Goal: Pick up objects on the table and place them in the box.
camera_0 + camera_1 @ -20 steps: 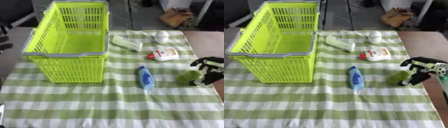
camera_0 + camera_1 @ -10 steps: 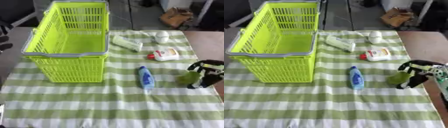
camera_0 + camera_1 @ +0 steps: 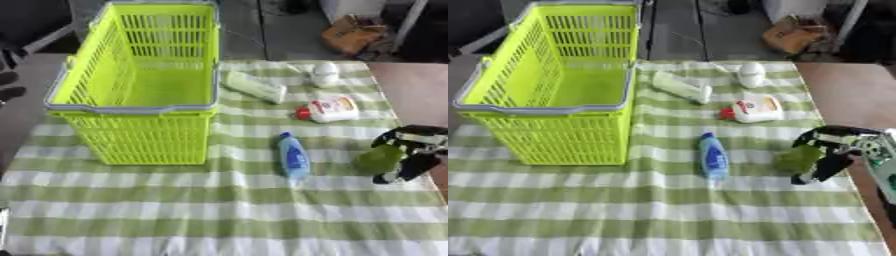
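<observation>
A green-and-white checked cloth (image 3: 219,210) fills most of the frame, and on its upper left stands the big lime-green basket (image 3: 140,85), upright, grey-rimmed, nothing visible inside. Over at the right edge, mid-height, the robot's right hand (image 3: 833,150) is down on the cloth with its fingers curled around a small green object (image 3: 800,159), which sits at the cloth's right border. Centre frame, a blue bottle (image 3: 292,156) lies flat, cap toward the top, well apart from the hand and just right of the basket. Above it, a white bottle with a red cap (image 3: 327,109) lies on its side. To its upper left rests a pale tube (image 3: 255,86), angled, near the basket's far right corner. Up by the cloth's top edge sits a small white container (image 3: 325,74). The left hand shows in neither view.
</observation>
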`<state>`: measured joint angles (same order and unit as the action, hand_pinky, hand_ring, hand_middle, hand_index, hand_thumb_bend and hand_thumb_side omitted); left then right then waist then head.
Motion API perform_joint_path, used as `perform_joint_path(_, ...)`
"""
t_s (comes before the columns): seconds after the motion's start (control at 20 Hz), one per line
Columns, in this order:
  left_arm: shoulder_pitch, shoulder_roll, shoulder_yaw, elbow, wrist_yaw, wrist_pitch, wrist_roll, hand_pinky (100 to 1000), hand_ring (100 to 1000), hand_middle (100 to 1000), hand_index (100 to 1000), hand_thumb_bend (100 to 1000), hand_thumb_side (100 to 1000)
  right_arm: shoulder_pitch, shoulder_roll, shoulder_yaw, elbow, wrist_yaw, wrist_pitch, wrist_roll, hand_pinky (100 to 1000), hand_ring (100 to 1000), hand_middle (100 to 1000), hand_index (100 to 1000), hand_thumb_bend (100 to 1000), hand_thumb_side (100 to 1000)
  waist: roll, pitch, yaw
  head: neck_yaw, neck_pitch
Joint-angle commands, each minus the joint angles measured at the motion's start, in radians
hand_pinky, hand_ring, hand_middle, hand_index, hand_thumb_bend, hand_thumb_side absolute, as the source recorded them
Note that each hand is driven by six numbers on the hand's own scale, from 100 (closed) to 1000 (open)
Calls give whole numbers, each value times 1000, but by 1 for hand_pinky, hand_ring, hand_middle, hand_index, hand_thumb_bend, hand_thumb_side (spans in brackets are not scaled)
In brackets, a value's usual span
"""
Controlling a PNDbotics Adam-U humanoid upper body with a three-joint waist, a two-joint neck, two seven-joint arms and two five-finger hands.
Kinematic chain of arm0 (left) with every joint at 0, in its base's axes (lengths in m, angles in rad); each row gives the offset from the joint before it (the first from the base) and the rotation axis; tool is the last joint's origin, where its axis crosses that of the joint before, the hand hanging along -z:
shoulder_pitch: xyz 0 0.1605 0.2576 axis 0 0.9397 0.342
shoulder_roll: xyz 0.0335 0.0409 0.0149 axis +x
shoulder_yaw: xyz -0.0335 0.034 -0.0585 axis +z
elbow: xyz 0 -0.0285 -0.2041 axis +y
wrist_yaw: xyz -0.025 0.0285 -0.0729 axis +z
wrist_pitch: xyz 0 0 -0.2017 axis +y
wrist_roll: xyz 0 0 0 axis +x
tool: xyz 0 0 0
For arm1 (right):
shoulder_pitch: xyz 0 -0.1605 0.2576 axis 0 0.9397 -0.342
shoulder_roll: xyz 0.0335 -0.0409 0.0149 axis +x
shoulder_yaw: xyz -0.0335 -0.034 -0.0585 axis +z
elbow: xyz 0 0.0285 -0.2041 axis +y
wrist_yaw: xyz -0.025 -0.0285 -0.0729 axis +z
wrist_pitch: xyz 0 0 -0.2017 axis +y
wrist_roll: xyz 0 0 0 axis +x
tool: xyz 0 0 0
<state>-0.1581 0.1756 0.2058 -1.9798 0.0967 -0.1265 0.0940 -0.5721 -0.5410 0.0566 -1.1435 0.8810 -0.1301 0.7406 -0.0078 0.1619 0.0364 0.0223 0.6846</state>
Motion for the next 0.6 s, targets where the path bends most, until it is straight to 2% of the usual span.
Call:
perform_joint_path(0.05, -5, 15, -2, -20, -2, -1, -2, 699, 719, 689, 747, 314, 949, -21, -17, -3, 0, 15, -8, -6, 566, 703, 780, 867, 615, 342, 1, -11, 0, -1, 8)
perform_joint_path(0.1, -5, 15, -2, -20, -2, -1, -2, 699, 719, 689, 747, 314, 949, -21, -19, -3, 2, 19, -8, -6, 545, 682, 768, 842, 574, 328, 1, -10, 0, -1, 9)
perform_joint_path(0.35, -7, 15, -2, -20, -3, 0, -3, 699, 719, 689, 747, 314, 949, -20, -24, -4, 12, 43, -1, 1, 469, 618, 727, 804, 534, 303, -2, -9, -1, 0, 10)
perform_joint_path(0.4, -7, 15, -3, -20, -3, 0, -4, 699, 719, 689, 747, 314, 949, -20, -24, -4, 12, 49, 0, 1, 421, 577, 695, 766, 483, 273, -2, -9, -2, 0, 10)
perform_joint_path(0.45, -7, 16, -3, -20, -3, 0, -4, 699, 719, 689, 747, 314, 949, -20, -24, -4, 13, 55, 1, 1, 421, 577, 695, 766, 483, 273, -2, -8, -2, 0, 10)
perform_joint_path(0.5, -8, 16, -3, -20, -2, 0, -4, 699, 719, 689, 747, 314, 949, -19, -24, -5, 13, 60, 3, -1, 366, 540, 676, 747, 437, 242, -2, -9, -2, 0, 10)
perform_joint_path(0.55, -8, 16, -3, -20, -2, 0, -4, 699, 719, 689, 747, 314, 949, -18, -24, -6, 14, 65, 4, -3, 359, 534, 674, 744, 429, 235, -2, -9, -2, 0, 10)
perform_joint_path(0.6, -8, 16, -3, -20, -2, 0, -4, 699, 719, 689, 747, 314, 949, -18, -23, -7, 14, 70, 6, -7, 256, 471, 651, 726, 356, 178, -2, -9, -2, 0, 10)
